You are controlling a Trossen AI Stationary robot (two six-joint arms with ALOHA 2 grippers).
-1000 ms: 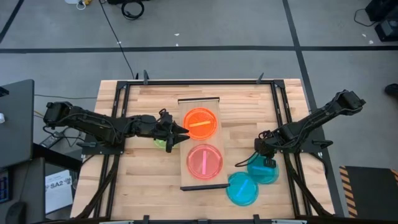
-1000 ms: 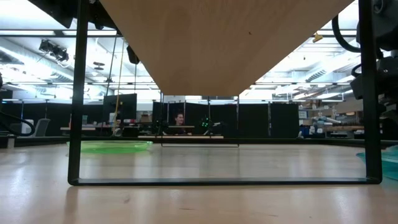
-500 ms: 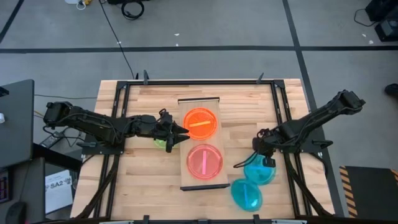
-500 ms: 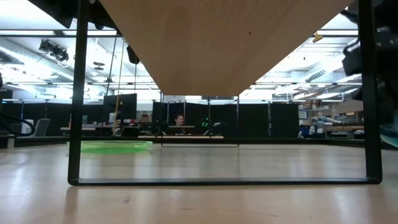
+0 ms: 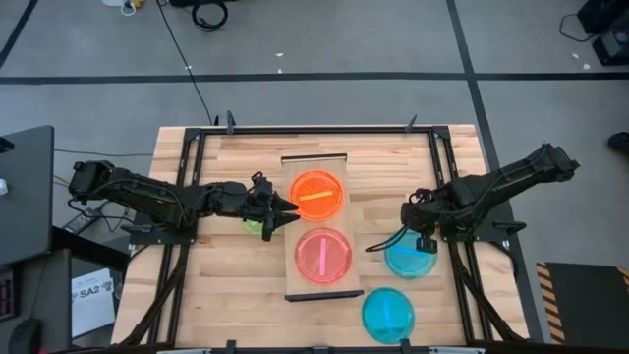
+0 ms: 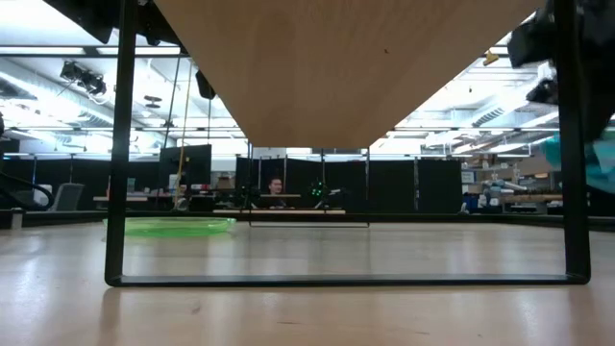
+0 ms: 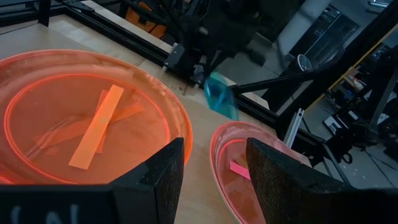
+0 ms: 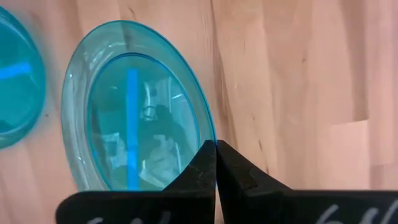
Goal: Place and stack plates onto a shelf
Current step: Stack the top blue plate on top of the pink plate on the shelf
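From above, five plates show: one orange plate (image 5: 317, 196) and one pink plate (image 5: 324, 255) lie flat on the shelf (image 5: 316, 160), a long board running up and down the middle of the frame, orange above pink. Two blue plates sit right of the shelf. The held blue plate (image 5: 410, 258) hangs just below the right gripper (image 5: 421, 233), whose fingers are clamped on its rim; the loose blue plate (image 5: 387, 315) lies on the table (image 5: 226, 295) at lower right. A sliver of a green plate (image 5: 254, 225) peeks out under the left arm. The left gripper (image 5: 291, 210) waits at the shelf's left edge, fingers apart.

At table height, the shelf's underside (image 6: 346, 58) fills the top of the frame. One green plate (image 6: 169, 227) lies flat at the left, and a blue rim (image 6: 586, 154) hangs raised at the far right.

In the left wrist view, the fingers (image 7: 157, 180) stand apart over the orange plate (image 7: 87, 121); the pink plate (image 7: 249, 165) lies beyond, and the blue plate (image 7: 219, 96) hangs tilted from the other arm.

In the right wrist view, the fingertips (image 8: 205, 163) pinch the rim of one blue plate (image 8: 134, 106); a second blue plate (image 8: 18, 81) shows at the left edge.
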